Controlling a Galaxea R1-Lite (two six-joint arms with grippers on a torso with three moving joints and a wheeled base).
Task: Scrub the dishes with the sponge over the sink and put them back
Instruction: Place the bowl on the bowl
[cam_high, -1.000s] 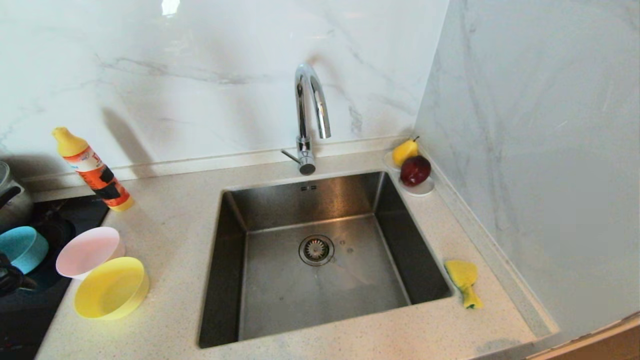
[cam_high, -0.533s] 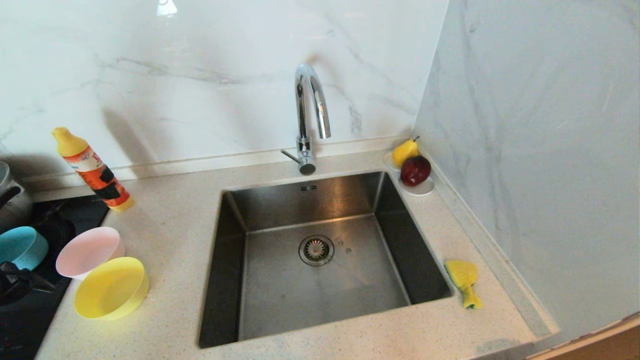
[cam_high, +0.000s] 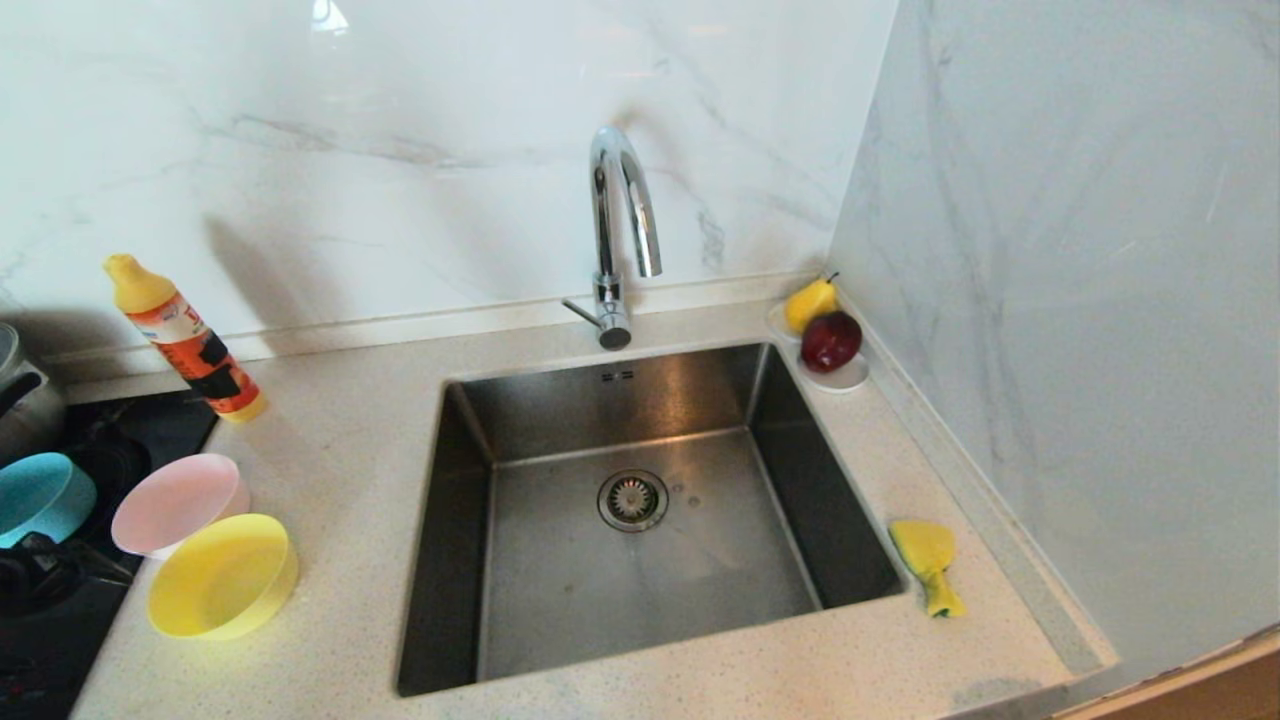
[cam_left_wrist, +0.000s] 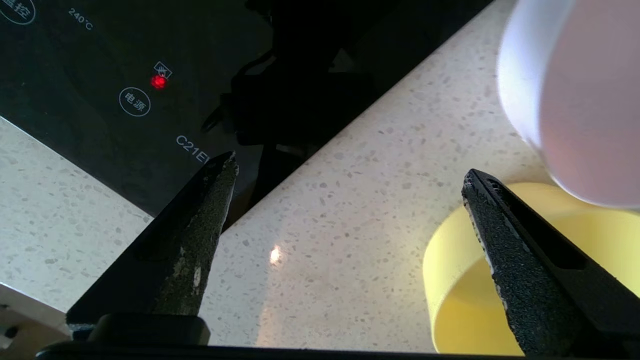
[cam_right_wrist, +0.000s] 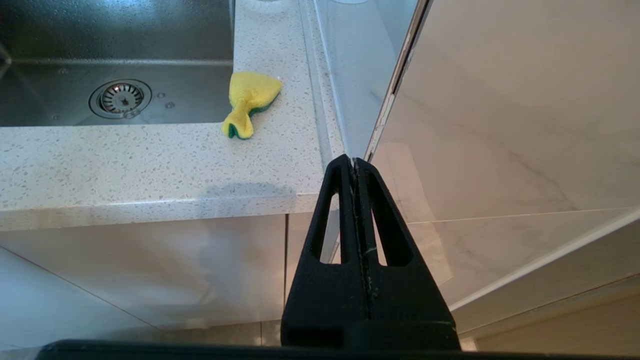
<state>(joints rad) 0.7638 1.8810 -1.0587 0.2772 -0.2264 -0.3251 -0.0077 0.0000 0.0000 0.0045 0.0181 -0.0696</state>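
Observation:
Three bowls stand left of the sink (cam_high: 640, 560): light blue (cam_high: 40, 495) on the black cooktop, pink (cam_high: 178, 503) and yellow (cam_high: 222, 575) on the counter. My left gripper (cam_high: 95, 578) hovers low over the cooktop's edge, just left of the yellow bowl. In the left wrist view the left gripper (cam_left_wrist: 348, 172) is open and empty over bare counter, one fingertip (cam_left_wrist: 480, 200) in front of the yellow bowl (cam_left_wrist: 460, 260), the pink bowl (cam_left_wrist: 575, 100) beyond. The sponge (cam_high: 927, 565) lies right of the sink. My right gripper (cam_right_wrist: 354, 162) is shut, parked below the counter's front edge, with the sponge (cam_right_wrist: 250, 100) ahead of it.
The chrome tap (cam_high: 620, 230) rises behind the sink. An orange detergent bottle (cam_high: 185, 340) stands at the back left, a pot (cam_high: 20, 400) on the cooktop (cam_high: 40, 650). A white saucer (cam_high: 845, 380) with a pear and an apple sits in the back right corner by the wall.
My left gripper has come further in from the left edge towards the yellow bowl and its fingers have spread wider. The bowls, the sponge and the right arm have not moved.

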